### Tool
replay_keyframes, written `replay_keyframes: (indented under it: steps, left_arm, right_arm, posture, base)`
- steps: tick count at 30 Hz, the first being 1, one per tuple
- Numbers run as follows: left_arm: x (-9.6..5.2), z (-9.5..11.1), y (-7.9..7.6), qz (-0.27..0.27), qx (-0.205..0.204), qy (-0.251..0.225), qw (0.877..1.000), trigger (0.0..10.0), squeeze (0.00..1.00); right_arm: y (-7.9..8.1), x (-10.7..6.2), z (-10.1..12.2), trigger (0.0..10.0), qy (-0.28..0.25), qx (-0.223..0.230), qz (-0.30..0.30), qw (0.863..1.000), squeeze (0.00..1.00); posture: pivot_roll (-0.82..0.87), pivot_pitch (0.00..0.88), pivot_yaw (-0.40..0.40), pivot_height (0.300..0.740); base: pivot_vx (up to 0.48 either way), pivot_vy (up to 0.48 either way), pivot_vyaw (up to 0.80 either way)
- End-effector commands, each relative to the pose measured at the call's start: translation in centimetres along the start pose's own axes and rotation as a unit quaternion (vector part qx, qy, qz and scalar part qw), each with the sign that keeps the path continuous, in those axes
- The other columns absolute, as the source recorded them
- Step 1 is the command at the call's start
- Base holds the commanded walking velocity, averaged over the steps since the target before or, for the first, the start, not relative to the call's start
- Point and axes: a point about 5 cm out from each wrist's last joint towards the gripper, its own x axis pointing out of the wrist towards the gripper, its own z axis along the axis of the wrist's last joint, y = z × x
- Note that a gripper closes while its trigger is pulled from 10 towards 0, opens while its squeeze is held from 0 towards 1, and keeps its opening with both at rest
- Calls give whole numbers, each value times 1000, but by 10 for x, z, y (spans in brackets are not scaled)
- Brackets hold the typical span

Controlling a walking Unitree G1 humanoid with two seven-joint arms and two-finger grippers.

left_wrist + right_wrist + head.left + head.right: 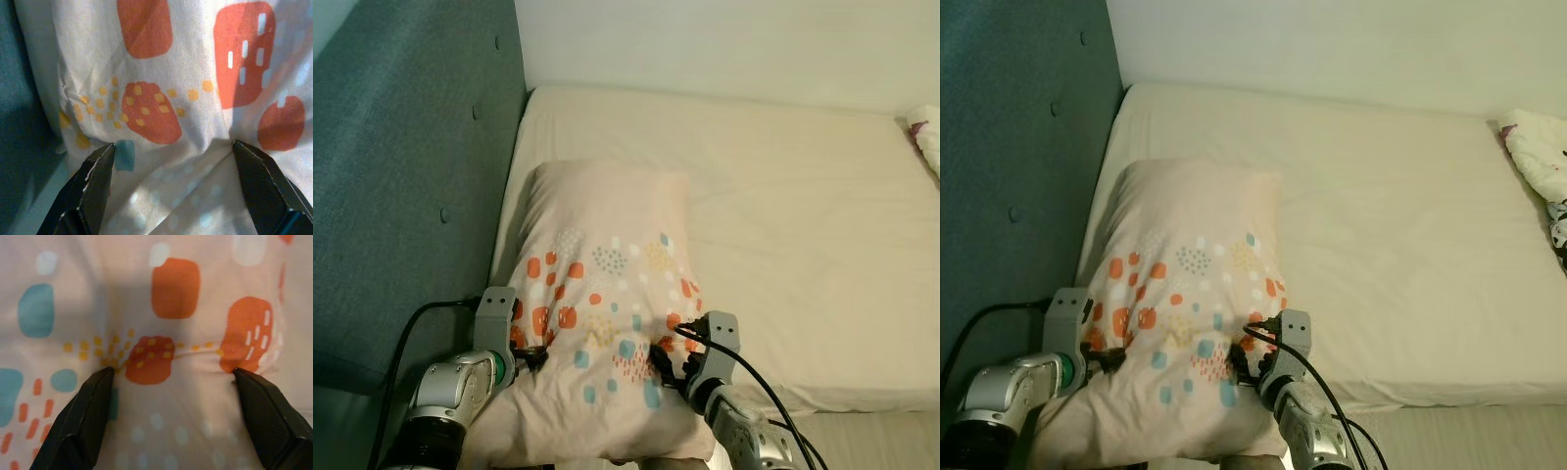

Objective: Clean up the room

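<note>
A pale pink pillow (597, 294) with orange and teal blotches lies at the head end of the bed (803, 245), its near end hanging over the mattress edge. My left gripper (530, 357) presses against the pillow's left side. My right gripper (664, 364) presses against its right side. In the left wrist view the left gripper (171, 152) is open, its fingertips (100, 169) dug into the fabric. The right gripper (171, 377) in the right wrist view is open too, with its fingertips (98, 391) on the cloth and a fold bunched between them.
A teal padded headboard (401, 176) rises along the left of the bed. A white wall (724, 39) runs behind the mattress. A white patterned blanket (1538, 157) lies at the far right edge of the bed. A broad bare stretch of cream sheet lies right of the pillow.
</note>
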Motion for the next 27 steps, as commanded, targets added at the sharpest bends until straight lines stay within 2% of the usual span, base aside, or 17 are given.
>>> replay_keyframes:
  steps: [1,3,4,5,7,8,16,27]
  left_arm:
    - [1,-13,-7,-26,-10,25,999,10000,0]
    - [0,-14,-8,-38,-8,27,999,10000,0]
    - [-1,-15,-9,-46,-6,30,998,5922,0]
    - [-2,-16,-10,-51,-5,31,998,2588,0]
    - [-3,-16,-11,-53,-5,31,998,2588,0]
    - [-3,-16,-12,-55,-4,31,998,0,0]
    - [-5,-16,-16,-69,8,30,997,0,0]
    - [-7,-17,-20,-85,13,30,996,0,0]
  right_arm:
    - [-3,-2,-20,10000,44,28,12,999,0]
    - [-5,-1,-20,10000,53,40,19,998,0]
    - [-7,1,-20,9569,67,58,12,996,0]
    - [-9,3,-19,1020,72,77,7,994,0]
    - [-9,4,-18,1020,75,89,2,993,0]
    - [-9,5,-18,0,74,97,0,993,0]
    - [-5,8,-10,0,52,122,21,991,0]
    - [-4,10,-3,0,34,117,29,992,0]
  posture:
    - [-23,186,-21,740]
    - [-21,189,-20,740]
    - [-19,191,-20,740]
    - [-20,193,-20,740]
    - [-20,193,-20,740]
    - [-19,194,-19,740]
    - [-24,199,-13,740]
    - [-29,203,-9,740]
  base:
    - [0,0,0]
    - [0,0,0]
    - [0,0,0]
    - [0,0,0]
    - [0,0,0]
    - [0,0,0]
    - [0,0,0]
    - [0,0,0]
